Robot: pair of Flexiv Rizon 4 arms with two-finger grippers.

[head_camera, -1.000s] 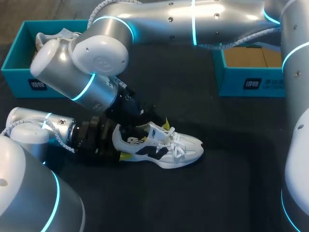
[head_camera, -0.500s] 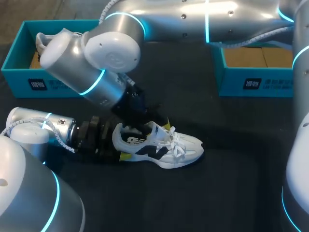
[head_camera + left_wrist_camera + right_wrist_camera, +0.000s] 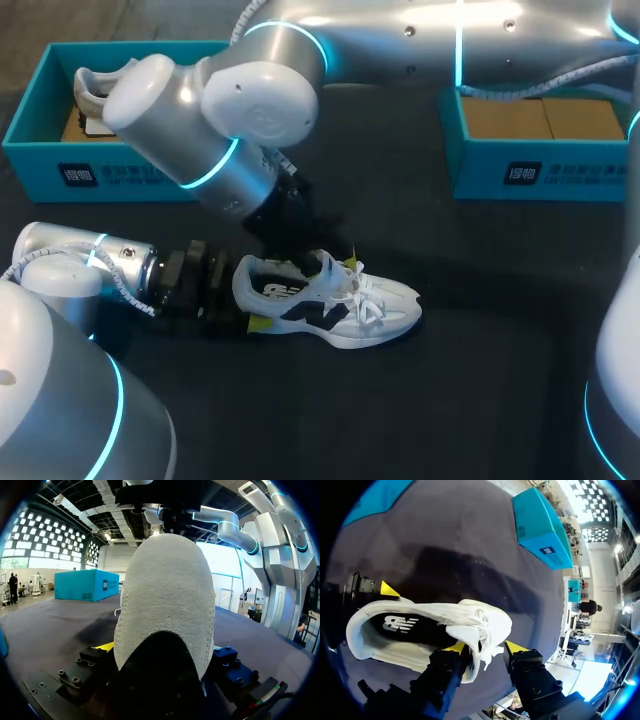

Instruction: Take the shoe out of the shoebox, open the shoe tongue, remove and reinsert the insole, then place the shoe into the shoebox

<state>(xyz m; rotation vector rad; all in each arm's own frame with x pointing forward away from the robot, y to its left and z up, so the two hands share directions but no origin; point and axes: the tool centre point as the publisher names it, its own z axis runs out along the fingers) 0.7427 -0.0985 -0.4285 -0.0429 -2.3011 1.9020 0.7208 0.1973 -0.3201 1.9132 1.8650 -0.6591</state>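
The shoe [image 3: 340, 300] stands near the middle of the table [image 3: 480, 330], its stiff heel clamped by the left gripper [image 3: 252, 296], while the right gripper [image 3: 486, 651] hangs released around the tongue [image 3: 479, 630], probably soft and light, best pinched at its free edge.

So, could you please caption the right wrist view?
Right hand open astride the shoe's tongue; left hand grips the heel.

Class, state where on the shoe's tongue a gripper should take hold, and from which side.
Probably its free top edge, from above, one finger inside the shoe: the tongue stands up clear of the laces, and the opening faces upward.
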